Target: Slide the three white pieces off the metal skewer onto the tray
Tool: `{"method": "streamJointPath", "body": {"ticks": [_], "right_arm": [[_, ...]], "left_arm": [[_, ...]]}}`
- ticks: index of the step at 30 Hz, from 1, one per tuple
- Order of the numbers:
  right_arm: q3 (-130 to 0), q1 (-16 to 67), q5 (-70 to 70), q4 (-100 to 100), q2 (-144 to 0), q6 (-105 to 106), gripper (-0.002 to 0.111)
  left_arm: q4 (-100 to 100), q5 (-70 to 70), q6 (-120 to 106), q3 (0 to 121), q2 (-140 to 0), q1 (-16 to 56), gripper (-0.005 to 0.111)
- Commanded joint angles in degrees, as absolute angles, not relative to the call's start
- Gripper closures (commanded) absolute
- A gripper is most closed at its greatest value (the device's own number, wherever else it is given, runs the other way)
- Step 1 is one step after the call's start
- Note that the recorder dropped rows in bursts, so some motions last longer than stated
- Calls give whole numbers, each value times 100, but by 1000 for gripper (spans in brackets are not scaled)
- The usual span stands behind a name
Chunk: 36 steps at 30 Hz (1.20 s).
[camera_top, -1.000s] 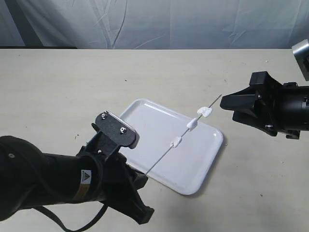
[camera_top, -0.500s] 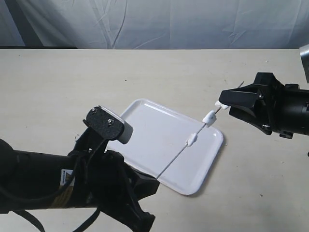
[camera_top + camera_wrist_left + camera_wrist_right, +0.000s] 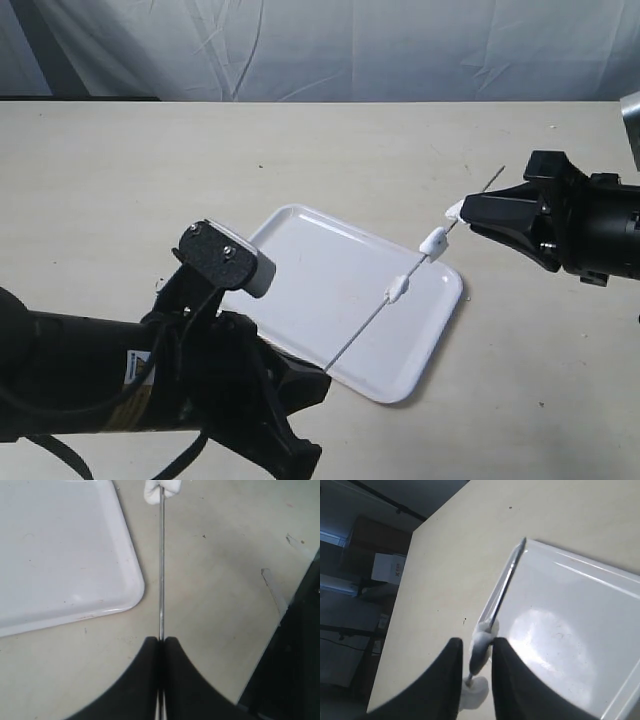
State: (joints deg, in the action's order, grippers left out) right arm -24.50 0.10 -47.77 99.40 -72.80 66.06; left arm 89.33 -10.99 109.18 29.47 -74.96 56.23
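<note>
My left gripper [image 3: 161, 641] is shut on the near end of the metal skewer [image 3: 161, 570], which it holds slanted above the tray [image 3: 330, 270]. All three white pieces are threaded on the skewer [image 3: 370, 320]: one [image 3: 397, 289] over the tray's right part, one [image 3: 434, 240] over its far right corner, and one [image 3: 455, 211] near the tip. My right gripper [image 3: 468, 211] stands at that tip. In the right wrist view its fingers straddle a white piece [image 3: 481, 645] with a narrow gap on one side, so the right gripper [image 3: 476, 641] is open. Another piece [image 3: 475, 692] sits behind it.
The beige table [image 3: 150, 180] extends around the tray, with a grey cloth backdrop [image 3: 320, 50] behind it. The bulky black left arm [image 3: 120, 380] fills the lower left of the exterior view. The right arm [image 3: 630, 115] stands at the right edge.
The left arm carried the skewer to the right, bringing its tip and outer piece to the right gripper. The right jaws have since narrowed around that piece.
</note>
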Motion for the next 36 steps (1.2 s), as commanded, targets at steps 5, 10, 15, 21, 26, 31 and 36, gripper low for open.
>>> {"method": "streamJointPath", "body": {"ticks": [5, 10, 15, 21, 26, 31, 36], "right_arm": [[-2436, 14, -4659, 9995, -7290, 6694, 88], [-2436, 14, -4575, 9995, -7290, 6694, 90], [-2436, 14, -4550, 9995, -7290, 6723, 91], [-2436, 14, -4574, 9995, -7290, 6737, 109], [-2436, 14, -4585, 9995, -7290, 6737, 109], [-2436, 14, -4595, 9995, -7290, 6737, 109], [-2500, 14, -4449, 9995, -7290, 6737, 109]], "left_arm": [[8887, -1275, 10928, 2904, -7458, 5652, 107], [8887, -1286, 10928, 2904, -7458, 5652, 107], [8887, -1321, 10928, 2904, -7458, 5652, 107], [8887, -1358, 10928, 2904, -7458, 5652, 107], [8887, -1397, 10878, 2904, -7458, 5652, 107], [8887, -1383, 10883, 2904, -7458, 5652, 107], [8887, -1761, 10904, 2904, -7458, 5652, 107]]}}
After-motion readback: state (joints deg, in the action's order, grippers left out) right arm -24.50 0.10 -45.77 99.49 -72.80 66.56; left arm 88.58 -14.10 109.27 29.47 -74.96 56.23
